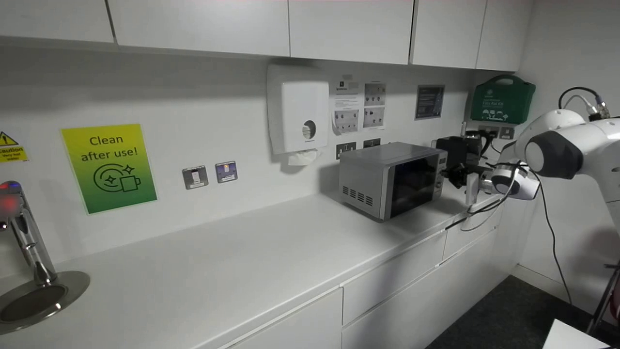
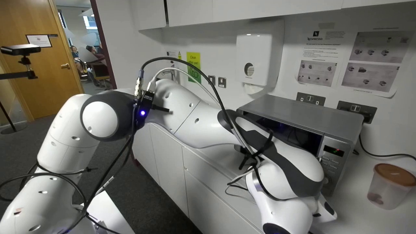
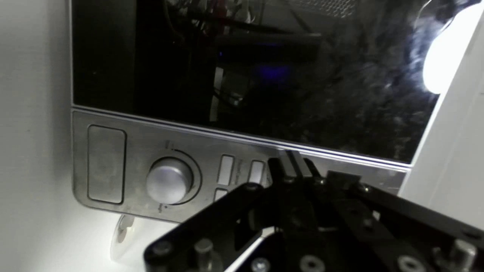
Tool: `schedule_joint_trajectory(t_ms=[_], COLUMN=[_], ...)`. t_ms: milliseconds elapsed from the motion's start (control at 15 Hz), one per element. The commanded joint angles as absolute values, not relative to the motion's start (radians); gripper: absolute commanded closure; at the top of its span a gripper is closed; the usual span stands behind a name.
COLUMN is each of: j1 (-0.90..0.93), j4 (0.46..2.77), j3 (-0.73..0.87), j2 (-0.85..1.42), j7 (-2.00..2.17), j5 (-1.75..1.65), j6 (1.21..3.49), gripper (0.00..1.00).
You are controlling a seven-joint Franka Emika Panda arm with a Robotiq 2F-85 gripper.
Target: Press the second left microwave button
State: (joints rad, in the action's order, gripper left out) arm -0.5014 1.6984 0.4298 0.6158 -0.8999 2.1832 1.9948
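The microwave stands on the counter, right of the middle of the frame in an exterior view, with its back to the wall, maybe so it is close to the sockets and its front is easy to reach. The arm is bent in front of it, I think to point the gripper at the buttons. In the wrist view the microwave looks tipped sideways, with the dark window at the top and the button strip below it. The jaws are pinched together with nothing between them, probably to make one hard poker. Their tip is right of the middle of the frame, just beside a pale button. The second left button may be hidden under it; touching or not is too hard to see. The knob is farther left, so it should not get bumped. The tub, lower right in an exterior view, seems just kept there.
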Motion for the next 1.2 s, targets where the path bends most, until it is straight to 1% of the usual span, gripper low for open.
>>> schedule_joint_trajectory(t_ms=[0,67,267,467,667,933,1133], j1=[-0.515,-0.504,-0.405,-0.312,-0.243,-0.180,-0.140], j4=[1.903,1.933,2.029,2.106,2.164,2.229,2.244], j3=[0.480,0.510,0.671,0.793,0.854,0.895,0.933], j2=[0.424,0.389,0.287,0.181,0.099,0.056,0.086], j7=[-0.882,-0.837,-0.739,-0.685,-0.612,-0.481,-0.353], j5=[1.999,1.893,1.623,1.355,1.090,0.740,0.480], j6=[1.907,1.944,1.986,2.086,2.240,2.413,2.441], gripper=[1.00,1.00,1.00,1.00,1.00,1.00,1.00])
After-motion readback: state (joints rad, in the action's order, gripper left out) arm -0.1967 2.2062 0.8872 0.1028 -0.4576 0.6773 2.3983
